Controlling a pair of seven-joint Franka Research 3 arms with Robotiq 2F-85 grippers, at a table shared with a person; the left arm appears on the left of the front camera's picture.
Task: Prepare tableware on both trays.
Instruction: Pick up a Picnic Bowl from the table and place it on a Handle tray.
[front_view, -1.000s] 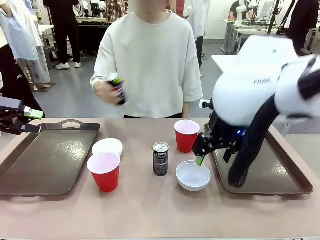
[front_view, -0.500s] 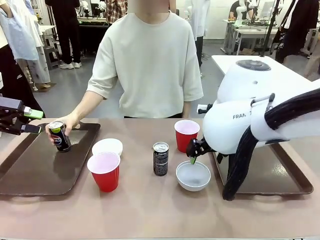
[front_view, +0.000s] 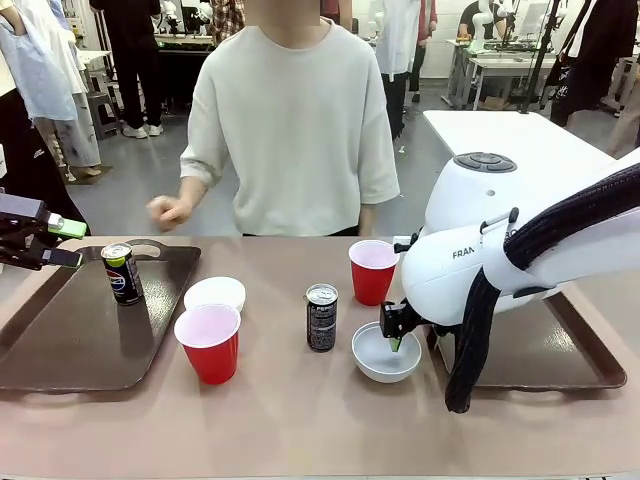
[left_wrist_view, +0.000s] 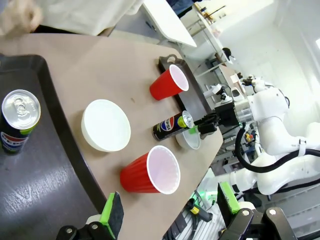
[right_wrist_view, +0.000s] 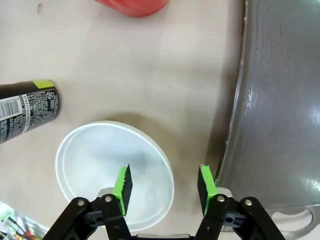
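Bowl (right_wrist_view: 100, 165), white, on table (front_view: 300, 430) just beside left rim of right tray (front_view: 575, 360). Right gripper (right_wrist_view: 165, 184) closing, jaws either side of bowl rim. Can (front_view: 121, 273) upright by far rim of left tray (front_view: 60, 340); left gripper (front_view: 75, 243) open near its far left corner. Second bowl (front_view: 214, 293), second can (front_view: 321, 318), near cup (front_view: 210, 343), far cup (front_view: 373, 271) between trays.

Bright lab: grey floor (front_view: 120, 180), white table (front_view: 500, 130) behind.

Glossy dark brown rectangular plastic tray (front_view: 70, 340), left of the slim dark metal soda can (front_view: 321, 318) with its shiny lid; right of the can a smooth round white bowl (front_view: 370, 360), all on a matt tan tabletop (front_view: 300, 420)
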